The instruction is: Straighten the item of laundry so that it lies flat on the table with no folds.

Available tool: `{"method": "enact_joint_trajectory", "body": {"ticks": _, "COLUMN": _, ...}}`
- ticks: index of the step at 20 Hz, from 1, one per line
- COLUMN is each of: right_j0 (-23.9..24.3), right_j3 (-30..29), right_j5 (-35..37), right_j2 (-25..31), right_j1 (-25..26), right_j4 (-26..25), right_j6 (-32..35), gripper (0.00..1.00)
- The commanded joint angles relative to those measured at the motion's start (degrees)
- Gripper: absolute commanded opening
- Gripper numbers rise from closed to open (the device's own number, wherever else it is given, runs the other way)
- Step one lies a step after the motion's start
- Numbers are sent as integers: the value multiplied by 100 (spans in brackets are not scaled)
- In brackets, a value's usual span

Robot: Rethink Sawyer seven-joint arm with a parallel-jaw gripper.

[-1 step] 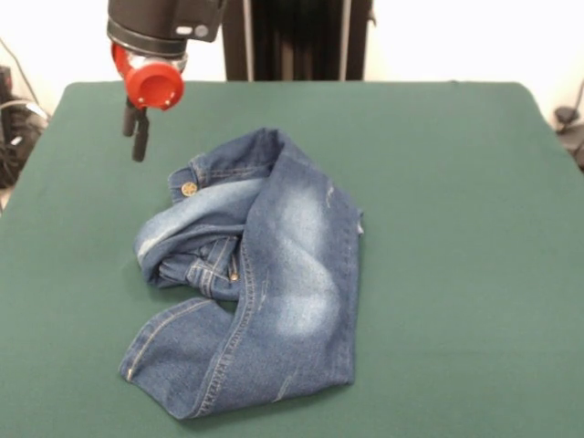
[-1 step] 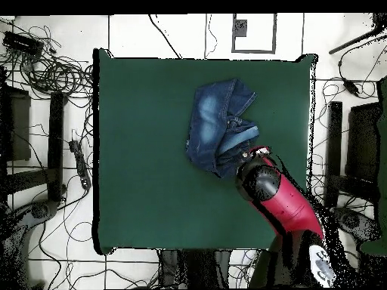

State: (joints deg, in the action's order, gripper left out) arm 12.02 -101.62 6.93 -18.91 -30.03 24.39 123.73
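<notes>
- A white wall and pale tiled floor with loose cables surround the table [image 1: 456, 164], whose dark green top carries only one garment.
- The fingers [image 1: 135, 123] hang as a dark pair close together below the red wrist piece; I cannot tell whether any gap lies between them, and they grip nothing.
- The gripper [image 1: 135, 128] hangs above bare green, just beside the waistband end of the jeans [image 1: 274, 274], near the table's far edge in the front view.
- In the overhead view the red and black arm [image 2: 283, 204] reaches in from the robot's edge of the table, its head at the garment's nearer end.
- The jeans lie bunched rather than flat: one leg is folded across the other, the waistband with its brass button [image 1: 189, 189] turned up, and a crumpled knot of seams sits in the middle.
- They lie toward the table's middle in the front view, well clear of every edge.
- Judgement: this is the approach before a grasp; nothing is straightened yet.
- Next move, likely: descend onto a free edge, perhaps the waistband or the upper leg's hem, pinch one layer only, and draw it outward so the fold opens.
</notes>
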Motion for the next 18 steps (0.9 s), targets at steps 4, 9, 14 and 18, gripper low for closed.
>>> {"method": "enact_joint_trajectory", "body": {"ticks": 4, "right_j0": -348, "right_j3": -385, "right_j5": 130, "right_j2": 758, "right_j1": -12, "right_j4": -174, "right_j6": 780, "gripper": 100}}
{"method": "enact_joint_trajectory", "body": {"ticks": 9, "right_j0": -256, "right_j3": -579, "right_j5": -24, "right_j2": 996, "right_j1": -130, "right_j4": -174, "right_j6": 838, "gripper": 100}}
{"method": "enact_joint_trajectory", "body": {"ticks": 14, "right_j0": -297, "right_j3": -701, "right_j5": -6, "right_j2": 1020, "right_j1": -161, "right_j4": -129, "right_j6": 917, "gripper": 100}}
{"method": "enact_joint_trajectory", "body": {"ticks": 18, "right_j0": -286, "right_j3": -800, "right_j5": -80, "right_j2": 1103, "right_j1": -187, "right_j4": -154, "right_j6": 921, "gripper": 100}}
